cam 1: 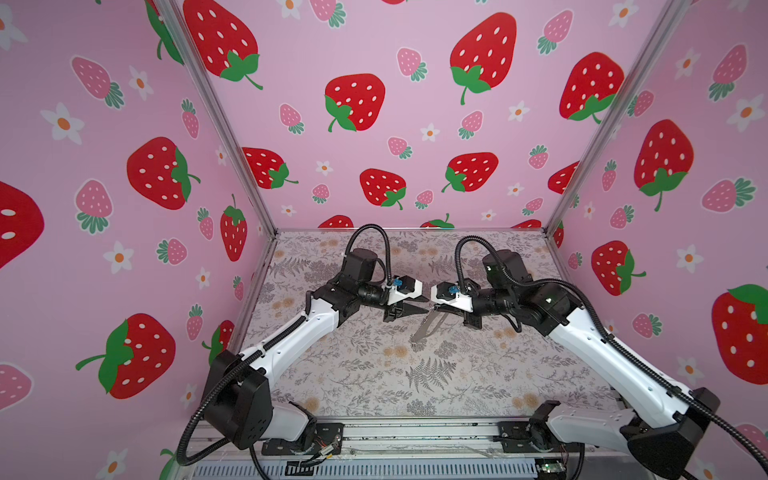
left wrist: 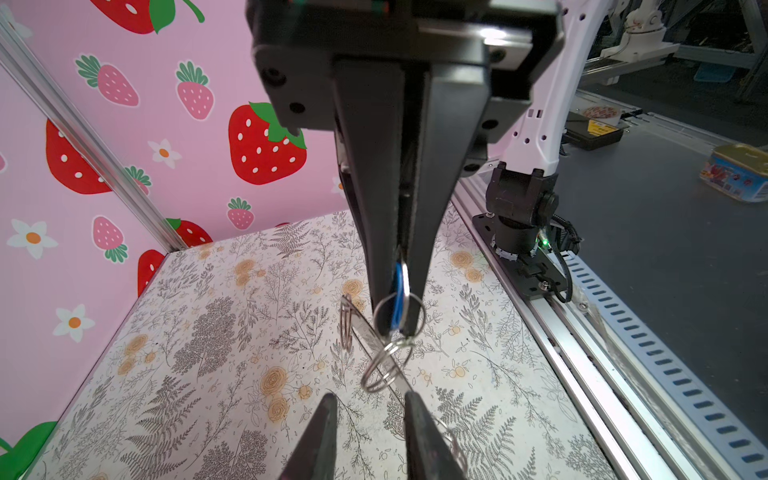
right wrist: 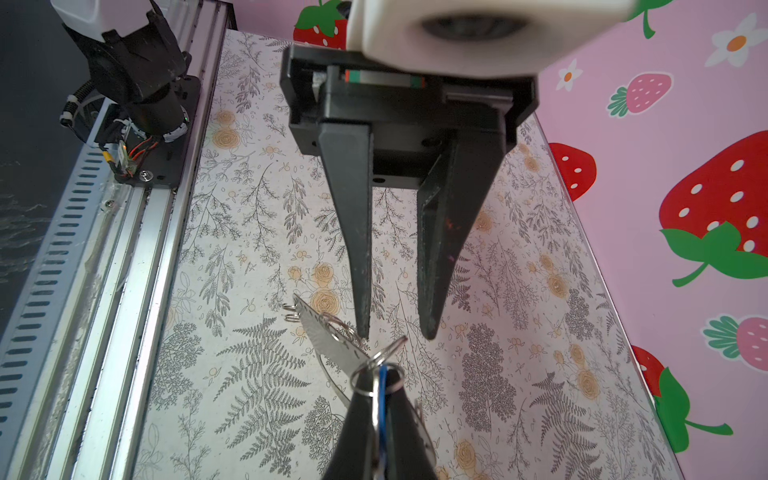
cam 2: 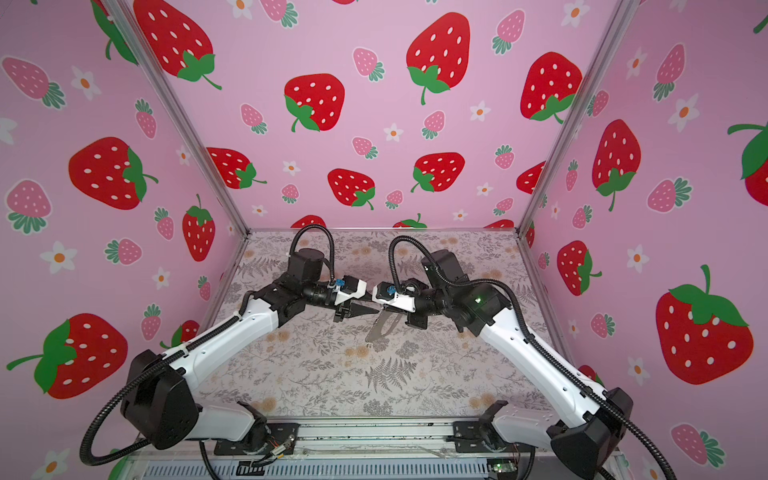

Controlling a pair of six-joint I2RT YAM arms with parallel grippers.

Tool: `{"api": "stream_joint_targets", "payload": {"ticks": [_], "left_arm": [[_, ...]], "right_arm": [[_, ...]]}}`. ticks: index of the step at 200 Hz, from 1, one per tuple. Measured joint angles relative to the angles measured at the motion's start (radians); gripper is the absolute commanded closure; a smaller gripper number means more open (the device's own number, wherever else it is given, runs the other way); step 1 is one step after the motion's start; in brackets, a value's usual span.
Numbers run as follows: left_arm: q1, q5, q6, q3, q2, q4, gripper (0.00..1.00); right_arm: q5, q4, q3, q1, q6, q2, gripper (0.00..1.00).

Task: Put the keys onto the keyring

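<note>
My right gripper [right wrist: 380, 374] is shut on the keys [right wrist: 384, 386], with the blue tag edge-on beside a silver blade between its fingers. A metal ring [right wrist: 374, 374] circles its tips. The keyring [right wrist: 328, 336], a grey curved strap with small rings, hangs from those rings above the table. Both top views show it below the right gripper [cam 1: 434, 307], as the keyring [cam 1: 428, 326] and the keyring [cam 2: 382, 326]. My left gripper [left wrist: 370, 405] is open, tip to tip with the right one, and holds nothing. In the right wrist view the left gripper [right wrist: 397, 334] stands just beyond the strap's rings.
The floral table [cam 1: 374, 374] lies below both arms. Pink strawberry walls close in the left, back and right sides. An aluminium rail [cam 1: 415, 432] with both arm bases runs along the front edge. A printed tin [left wrist: 735, 178] sits outside the cell.
</note>
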Motion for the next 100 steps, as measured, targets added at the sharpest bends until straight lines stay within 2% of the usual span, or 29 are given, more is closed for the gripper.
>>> {"api": "stream_joint_targets", "payload": {"ticks": [51,100], "left_arm": [[-0.005,0.001,0.01,0.002,0.0,-0.004,0.7],[-0.014,0.023,0.019,0.011,0.001,-0.009,0.82]], "right_arm": [[-0.014,0.004,-0.004,0.0,-0.007,0.0,1.0],[-0.017,0.005,-0.004,0.003,-0.008,0.0,1.0]]}}
